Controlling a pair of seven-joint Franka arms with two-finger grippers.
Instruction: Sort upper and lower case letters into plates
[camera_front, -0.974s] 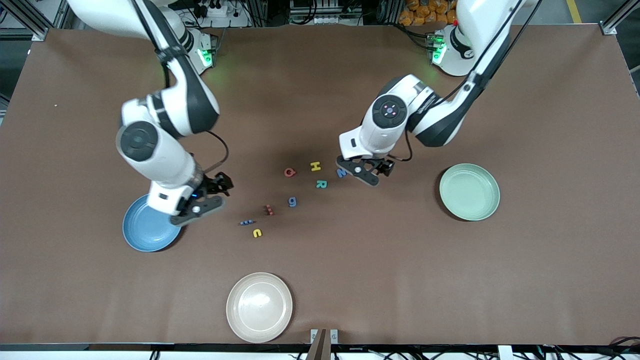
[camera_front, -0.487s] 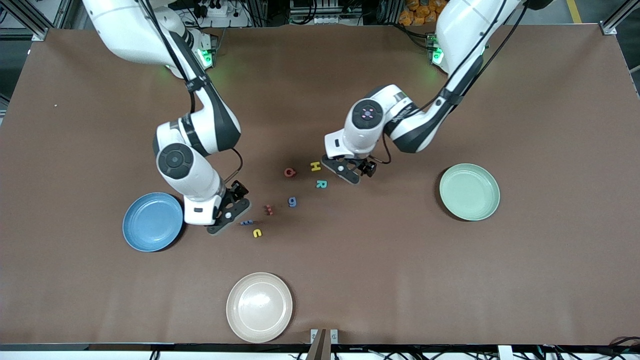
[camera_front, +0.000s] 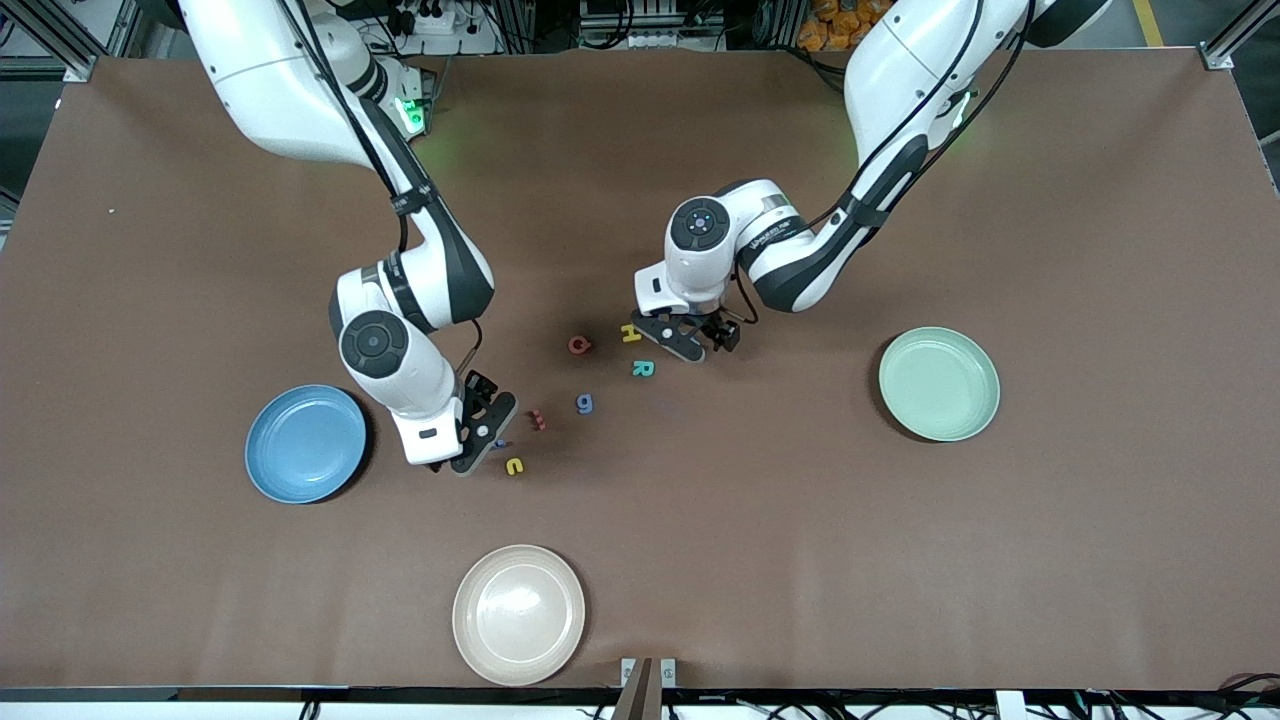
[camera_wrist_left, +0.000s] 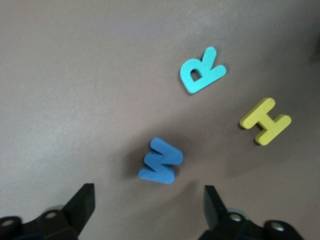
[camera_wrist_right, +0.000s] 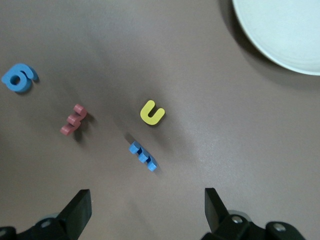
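Observation:
The letters lie on the brown table between the blue plate (camera_front: 305, 443) and the mint green plate (camera_front: 938, 384). My left gripper (camera_front: 690, 338) is open and hangs over a blue letter (camera_wrist_left: 161, 161), with the teal R (camera_wrist_left: 201, 70) and yellow H (camera_wrist_left: 265, 121) beside it. My right gripper (camera_front: 482, 432) is open over a blue letter standing on edge (camera_wrist_right: 143, 155), near the yellow c (camera_wrist_right: 152, 112), a red letter on edge (camera_wrist_right: 74, 119) and the blue g (camera_wrist_right: 19, 78). A red Q (camera_front: 580, 345) lies beside the H (camera_front: 630, 333). Both plates hold nothing.
A beige cream plate (camera_front: 518, 614) sits near the table's front edge, nearer to the front camera than the letters; its rim shows in the right wrist view (camera_wrist_right: 280, 35). Bare brown table surrounds the letters.
My right gripper has moved from over the blue plate's rim to over the blue letter on edge. My left gripper has shifted toward the right arm's end, now covering the blue letter.

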